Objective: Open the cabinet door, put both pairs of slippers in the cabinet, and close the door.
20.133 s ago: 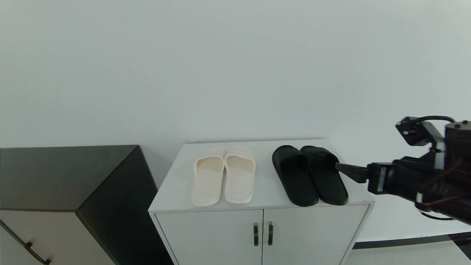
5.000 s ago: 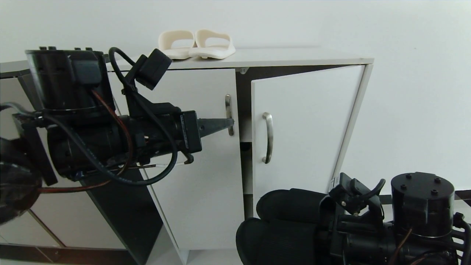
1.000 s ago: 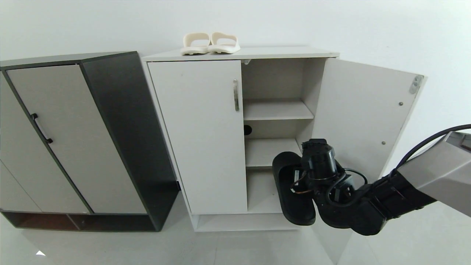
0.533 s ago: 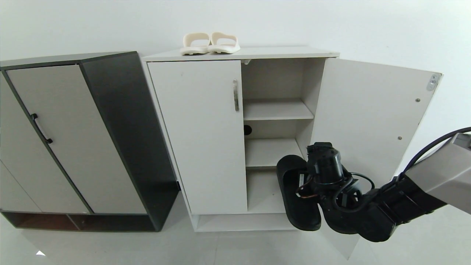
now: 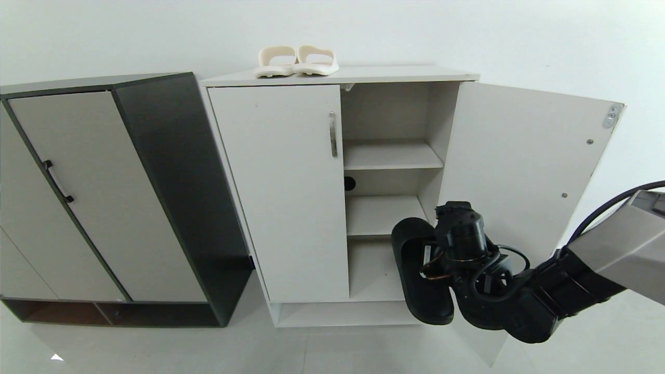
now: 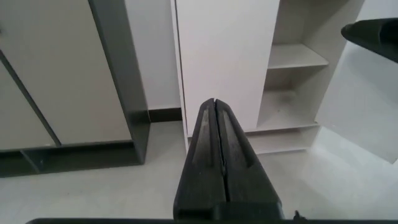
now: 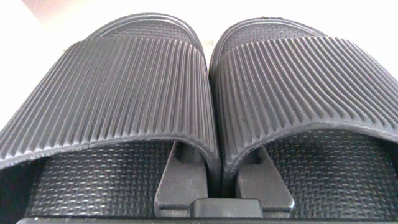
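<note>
Clamping the black slippers (image 5: 421, 275) by their adjoining walls in our right gripper (image 7: 219, 165), we should level them, then slide over the front edge of the lowest cabinet shelf (image 5: 371, 275). Our left gripper (image 6: 215, 109) sits closed.

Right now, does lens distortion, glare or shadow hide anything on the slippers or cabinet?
Head view: wide-angle bowing slants the white cabinet; even light, no glare. Right wrist view: black slippers evenly lit. Left wrist view: mild shade over the lower shelves.
</note>
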Motion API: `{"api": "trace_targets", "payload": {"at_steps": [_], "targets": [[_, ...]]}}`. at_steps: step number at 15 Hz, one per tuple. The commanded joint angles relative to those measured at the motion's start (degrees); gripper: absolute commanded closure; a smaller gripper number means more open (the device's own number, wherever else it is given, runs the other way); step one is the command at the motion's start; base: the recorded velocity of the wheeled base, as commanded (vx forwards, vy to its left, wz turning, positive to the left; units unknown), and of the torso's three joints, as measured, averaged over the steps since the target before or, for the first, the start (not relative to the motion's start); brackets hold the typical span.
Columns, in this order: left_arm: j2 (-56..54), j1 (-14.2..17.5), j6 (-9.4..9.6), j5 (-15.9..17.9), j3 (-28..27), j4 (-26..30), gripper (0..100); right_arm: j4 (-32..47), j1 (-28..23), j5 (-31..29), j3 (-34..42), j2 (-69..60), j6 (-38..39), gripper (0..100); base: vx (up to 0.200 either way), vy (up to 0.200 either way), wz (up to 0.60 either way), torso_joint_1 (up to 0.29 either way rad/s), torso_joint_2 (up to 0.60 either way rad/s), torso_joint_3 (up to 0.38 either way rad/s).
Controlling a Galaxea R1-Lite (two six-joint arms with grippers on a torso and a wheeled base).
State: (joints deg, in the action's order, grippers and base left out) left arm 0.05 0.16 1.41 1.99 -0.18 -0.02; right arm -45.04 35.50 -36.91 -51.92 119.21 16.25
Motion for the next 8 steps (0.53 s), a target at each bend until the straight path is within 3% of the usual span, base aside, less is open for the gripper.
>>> {"api": "trace_targets", "payload": {"at_steps": [1,2,4,8], "targets": [[0.0,0.0,-0.97,-0.8,0.2,0.0,100,-0.9,-0.3,0.5,0.9,0.5,-0.1,100,0.0,0.0,0.0,0.0,0.0,0.0],[0.0,0.0,-2.38,-1.2,0.2,0.0,100,-2.3,0.1,2.0,1.7,0.5,-0.2,100,0.0,0.0,0.0,0.0,0.0,0.0],[0.0,0.0,-2.21,-1.2,0.2,-0.1,100,-5.2,3.0,5.3,3.5,0.5,-0.6,100,0.0,0.0,0.0,0.0,0.0,0.0],[0.0,0.0,-2.03,-1.1,0.2,-0.1,100,-5.9,5.9,5.5,4.0,0.5,-0.4,100,0.0,0.0,0.0,0.0,0.0,0.0]]}}
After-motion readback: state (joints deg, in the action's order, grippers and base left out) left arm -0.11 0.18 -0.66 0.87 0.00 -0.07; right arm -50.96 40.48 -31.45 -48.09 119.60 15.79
